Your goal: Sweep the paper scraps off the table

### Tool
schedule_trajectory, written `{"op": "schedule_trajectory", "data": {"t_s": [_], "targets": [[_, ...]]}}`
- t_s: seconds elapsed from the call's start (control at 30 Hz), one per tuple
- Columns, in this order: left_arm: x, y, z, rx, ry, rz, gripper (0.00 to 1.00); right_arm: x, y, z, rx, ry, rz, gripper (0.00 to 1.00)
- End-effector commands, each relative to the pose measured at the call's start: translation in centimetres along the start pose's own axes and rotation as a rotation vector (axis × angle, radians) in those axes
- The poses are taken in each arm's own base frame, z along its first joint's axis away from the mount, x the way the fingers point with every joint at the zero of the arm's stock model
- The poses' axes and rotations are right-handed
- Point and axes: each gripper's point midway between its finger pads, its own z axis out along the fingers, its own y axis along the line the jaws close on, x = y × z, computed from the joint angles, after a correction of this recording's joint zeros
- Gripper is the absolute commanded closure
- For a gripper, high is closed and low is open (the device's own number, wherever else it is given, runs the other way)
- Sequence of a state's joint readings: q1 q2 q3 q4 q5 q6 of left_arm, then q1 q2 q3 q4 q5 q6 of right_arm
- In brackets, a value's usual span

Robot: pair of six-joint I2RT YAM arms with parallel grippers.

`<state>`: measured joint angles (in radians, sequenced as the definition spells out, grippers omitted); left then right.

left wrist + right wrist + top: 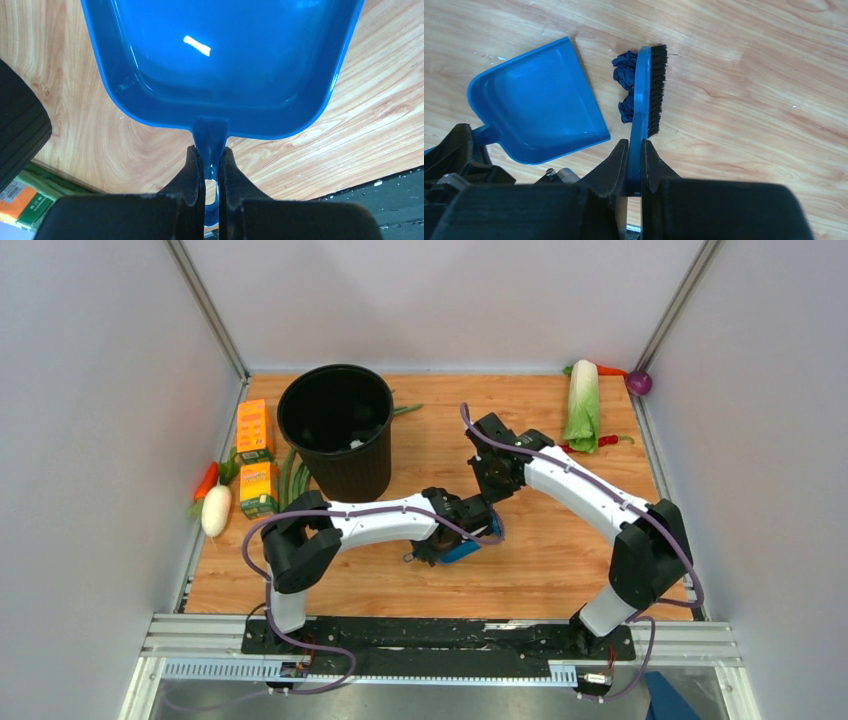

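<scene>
My left gripper (211,149) is shut on the handle of the blue dustpan (225,65), which lies flat on the wood table (100,125) with nothing in it. My right gripper (635,142) is shut on the handle of the blue hand brush (649,90), whose black bristles face right. Two dark navy paper scraps (625,82) lie against the brush's blue back, between it and the open edge of the dustpan (539,105). In the top view both grippers meet mid-table: the left gripper (440,540) with the dustpan (463,550), and the right gripper (492,485). The scraps are hidden there.
A black bin (336,430) stands at the back left. Two orange cartons (254,430), a white radish (216,510) and a carrot lie along the left wall. A cabbage (583,405) and a purple onion (640,383) lie at the back right. A black rail (440,635) runs along the near edge.
</scene>
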<state>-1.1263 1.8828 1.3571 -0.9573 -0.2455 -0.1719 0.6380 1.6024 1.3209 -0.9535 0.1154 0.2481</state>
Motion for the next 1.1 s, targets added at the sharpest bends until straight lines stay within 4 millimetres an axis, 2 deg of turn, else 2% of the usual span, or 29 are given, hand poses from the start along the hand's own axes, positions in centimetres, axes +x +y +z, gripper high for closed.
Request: {"op": "schedule_trajectory", "data": {"t_s": [0.0,0.3,0.63,0.8,1.07], "targets": [[-1.8,-0.1,-0.1,0.000,-0.040,0.025,1.00,0.7,4.7,-0.9,-0.237,0.017,0.017,1.00],[-2.3,-0.1,-0.2,0.002,-0.050,0.036,1.00,0.3,7.5,-3.5,-0.432,-0.046,-0.010,1.00],[-2.5,0.0,-0.5,-0.004,-0.061,0.047,1.00,1.8,9.0,-5.2,-0.565,-0.041,-0.021,1.00],[-2.7,0.3,-0.7,-0.014,-0.069,0.045,1.00,1.8,9.6,-6.5,-0.622,-0.066,-0.018,1.00],[-3.7,0.7,-2.2,-0.021,-0.127,0.017,1.00,1.7,10.2,-7.7,-0.663,-0.066,0.000,1.00]]}}
